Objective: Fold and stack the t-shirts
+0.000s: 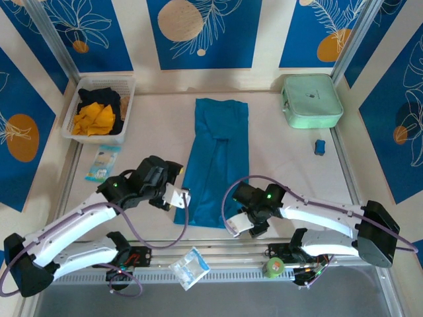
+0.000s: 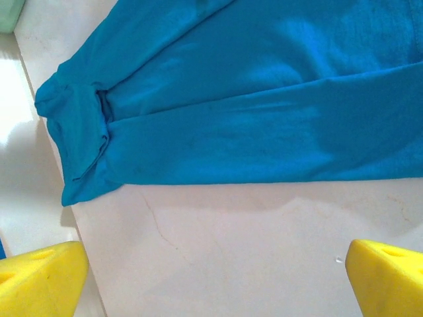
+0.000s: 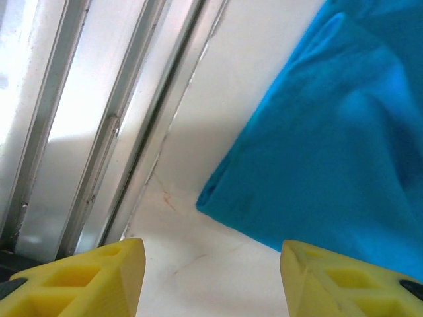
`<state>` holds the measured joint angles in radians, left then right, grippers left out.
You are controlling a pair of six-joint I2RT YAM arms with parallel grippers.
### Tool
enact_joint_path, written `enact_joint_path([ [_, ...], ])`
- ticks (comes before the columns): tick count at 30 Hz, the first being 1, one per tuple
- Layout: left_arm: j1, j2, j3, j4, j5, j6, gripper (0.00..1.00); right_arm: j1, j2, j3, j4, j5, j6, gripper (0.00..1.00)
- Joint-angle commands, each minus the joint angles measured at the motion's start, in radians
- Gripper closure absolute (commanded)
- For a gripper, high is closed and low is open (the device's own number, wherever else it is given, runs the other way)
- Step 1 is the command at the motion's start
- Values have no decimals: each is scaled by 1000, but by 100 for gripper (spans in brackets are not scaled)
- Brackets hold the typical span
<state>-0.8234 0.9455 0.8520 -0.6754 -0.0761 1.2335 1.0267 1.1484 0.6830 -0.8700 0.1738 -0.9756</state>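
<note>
A clear plastic packet [image 1: 190, 267] lies at the near edge of the bench [image 1: 284, 165]. Just beyond it the left fingers [image 1: 177, 197] and right fingers [image 1: 236, 226] hang spread and empty, flanking the near end of the teal-blue t-shirt [image 1: 215, 158], which lies folded long down the bench's middle. Past it, a basket [image 1: 130, 99] holding an orange-yellow t-shirt [image 1: 92, 119] and a black t-shirt [image 1: 99, 98] sits in the far left corner, a mint-green case [image 1: 311, 100] in the far right.
</note>
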Motion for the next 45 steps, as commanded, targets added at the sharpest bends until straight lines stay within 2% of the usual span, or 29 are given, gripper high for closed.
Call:
enact_joint_path([
  [1, -8, -30, -42, -61, 8, 37, 1, 18, 23, -14, 33, 26, 8, 43],
  [10, -10, -83, -129, -71, 49, 34, 1, 32, 148, -22, 113, 38, 34, 48],
  [17, -33, -65, -181, -63, 86, 43, 1, 33, 221, -36, 170, 65, 59, 59],
  [20, -58, -50, -196, -64, 96, 40, 6, 32, 233, -54, 186, 83, 73, 65],
  [27, -139, 11, -227, -73, 97, 38, 24, 3, 218, -78, 181, 116, 76, 86],
  [35, -248, 132, -223, -38, 85, 37, 37, -35, 169, -81, 154, 122, 68, 99],
  [45, -249, 230, -249, 78, 75, 37, 38, -43, 198, -63, 130, 93, 95, 100],
])
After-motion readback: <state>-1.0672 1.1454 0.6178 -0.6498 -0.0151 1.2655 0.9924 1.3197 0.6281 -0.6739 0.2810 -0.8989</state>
